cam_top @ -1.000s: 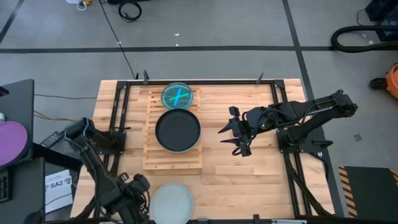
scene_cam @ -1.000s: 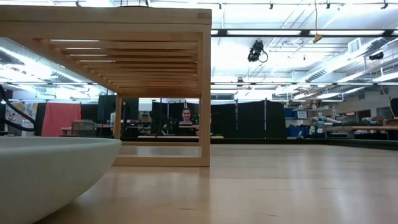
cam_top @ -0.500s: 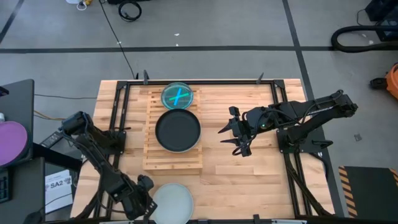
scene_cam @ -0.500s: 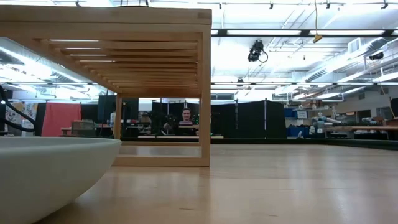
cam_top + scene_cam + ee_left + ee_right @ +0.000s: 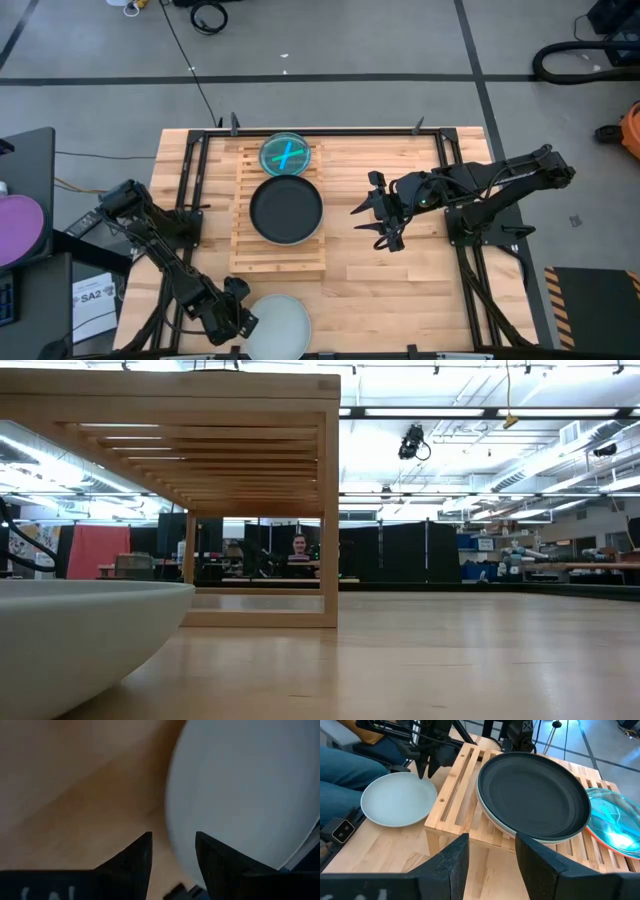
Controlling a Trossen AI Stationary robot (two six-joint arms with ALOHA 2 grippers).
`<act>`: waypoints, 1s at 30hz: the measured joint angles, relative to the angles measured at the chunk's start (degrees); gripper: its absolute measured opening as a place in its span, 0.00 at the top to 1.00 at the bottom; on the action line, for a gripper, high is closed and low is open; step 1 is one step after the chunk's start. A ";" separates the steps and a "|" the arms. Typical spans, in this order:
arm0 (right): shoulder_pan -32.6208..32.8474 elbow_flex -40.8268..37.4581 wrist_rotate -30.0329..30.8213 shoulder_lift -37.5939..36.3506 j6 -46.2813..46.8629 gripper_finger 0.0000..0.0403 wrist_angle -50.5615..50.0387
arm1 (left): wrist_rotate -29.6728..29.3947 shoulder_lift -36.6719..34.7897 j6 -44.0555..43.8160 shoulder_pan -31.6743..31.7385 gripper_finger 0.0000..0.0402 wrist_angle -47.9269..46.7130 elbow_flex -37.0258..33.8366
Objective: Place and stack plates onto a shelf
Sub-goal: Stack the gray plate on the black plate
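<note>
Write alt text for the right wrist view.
A dark plate sits on a pale one atop the slatted wooden shelf, with a blue plate over an orange one beside it. A pale mint plate lies on the table, the left gripper at its edge. The right gripper hangs open, empty.

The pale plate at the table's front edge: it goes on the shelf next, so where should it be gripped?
By its raised rim, on the side facing the left gripper. The pale plate lies flat on the table, so only its edge offers a pinch.
</note>
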 joint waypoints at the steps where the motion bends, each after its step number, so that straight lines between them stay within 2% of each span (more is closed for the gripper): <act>1: 0.01 0.00 0.00 0.00 0.00 0.59 0.02 | -0.19 0.20 0.00 0.25 0.61 0.24 0.00; 14: 0.00 0.00 0.00 -0.02 0.01 0.59 -0.01 | -0.38 3.55 0.02 0.96 0.63 0.46 0.00; 30: 0.00 0.00 0.00 -0.02 0.02 0.59 0.00 | -0.58 3.53 0.39 0.96 0.93 1.09 0.05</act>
